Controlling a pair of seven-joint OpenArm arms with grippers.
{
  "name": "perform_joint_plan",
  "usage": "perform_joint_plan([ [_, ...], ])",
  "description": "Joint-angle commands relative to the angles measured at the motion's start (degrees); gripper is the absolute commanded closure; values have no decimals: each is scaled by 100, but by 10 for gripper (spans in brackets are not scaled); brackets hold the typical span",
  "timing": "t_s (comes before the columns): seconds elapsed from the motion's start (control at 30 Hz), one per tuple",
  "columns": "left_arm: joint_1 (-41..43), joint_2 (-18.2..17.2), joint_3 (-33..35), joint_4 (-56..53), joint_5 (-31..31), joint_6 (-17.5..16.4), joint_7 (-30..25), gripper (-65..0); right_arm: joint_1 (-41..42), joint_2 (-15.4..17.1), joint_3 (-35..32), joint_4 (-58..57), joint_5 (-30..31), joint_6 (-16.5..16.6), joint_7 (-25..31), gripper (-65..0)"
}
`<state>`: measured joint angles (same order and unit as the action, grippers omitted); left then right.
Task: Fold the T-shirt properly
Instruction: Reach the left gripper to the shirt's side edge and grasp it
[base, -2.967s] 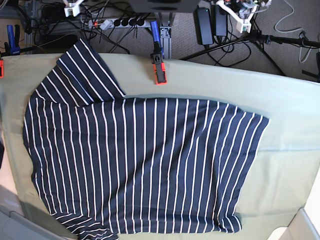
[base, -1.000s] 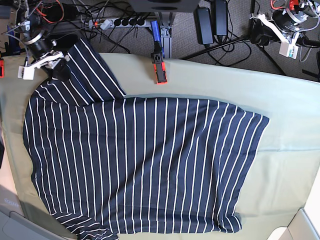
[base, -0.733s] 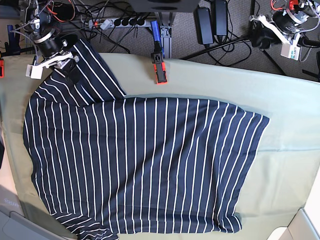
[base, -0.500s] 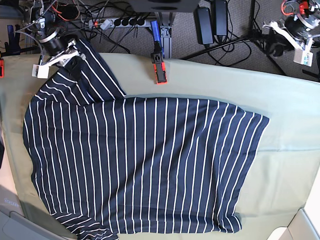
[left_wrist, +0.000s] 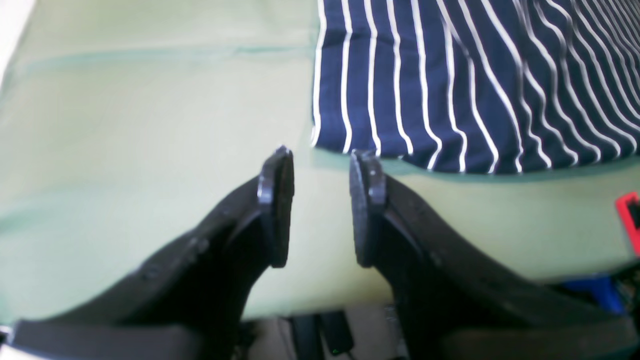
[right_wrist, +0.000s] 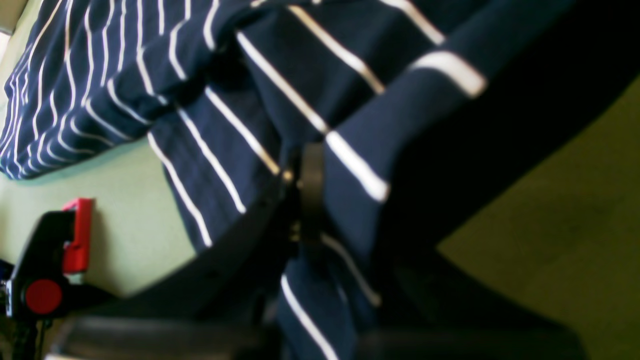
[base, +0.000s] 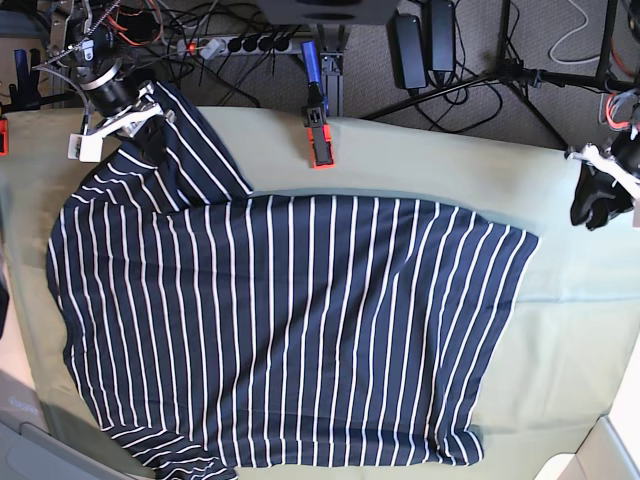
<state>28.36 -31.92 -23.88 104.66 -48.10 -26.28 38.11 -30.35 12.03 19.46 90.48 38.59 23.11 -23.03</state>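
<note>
The navy white-striped T-shirt (base: 290, 330) lies spread flat on the pale green cloth (base: 560, 330), with its upper sleeve (base: 185, 150) at the back left. My right gripper (base: 143, 128) is shut on that sleeve's edge. In the right wrist view the striped fabric (right_wrist: 240, 115) is pinched between the fingers (right_wrist: 311, 190), and the gripper (right_wrist: 320, 195) lifts it slightly. My left gripper (base: 598, 205) hovers over the cloth at the right edge, open and empty. In the left wrist view the gripper (left_wrist: 322, 157) sits just short of the shirt's corner (left_wrist: 350, 130).
An orange-and-black clamp (base: 320, 145) grips the table's back edge; it also shows in the right wrist view (right_wrist: 75, 235). Cables, a power strip (base: 240, 45) and stand legs lie behind the table. A pale bin edge (base: 612, 450) stands at the front right corner.
The right gripper came in at the back left and closed on the sleeve. The left arm swung from the back right down to the table's right edge.
</note>
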Motion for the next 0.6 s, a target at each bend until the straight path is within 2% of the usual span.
perform_joint_plan([
  [0.0, -236, -133, 103, -168, -52, -57, -101, -228, 7, 17, -20, 15, -136, -63, -249, 0],
  [0.2, -1410, -127, 986, -1596, -275, -63, 20, -228, 35, 17, -20, 15, -223, -63, -245, 0],
  [0.3, -1788, -122, 1222, -2020, -525, -219, 164, -228, 33, 17, -20, 15, -223, -66, -247, 0],
  [0.47, -2011, -13, 1285, -2227, -828, -411, 352, -228, 31, 17, -20, 15, -225, -63, -249, 0],
  [0.57, -2011, 153, 1296, -2229, -772, -452, 350, -228, 31, 20, -20, 15, -225, -63, -249, 0],
])
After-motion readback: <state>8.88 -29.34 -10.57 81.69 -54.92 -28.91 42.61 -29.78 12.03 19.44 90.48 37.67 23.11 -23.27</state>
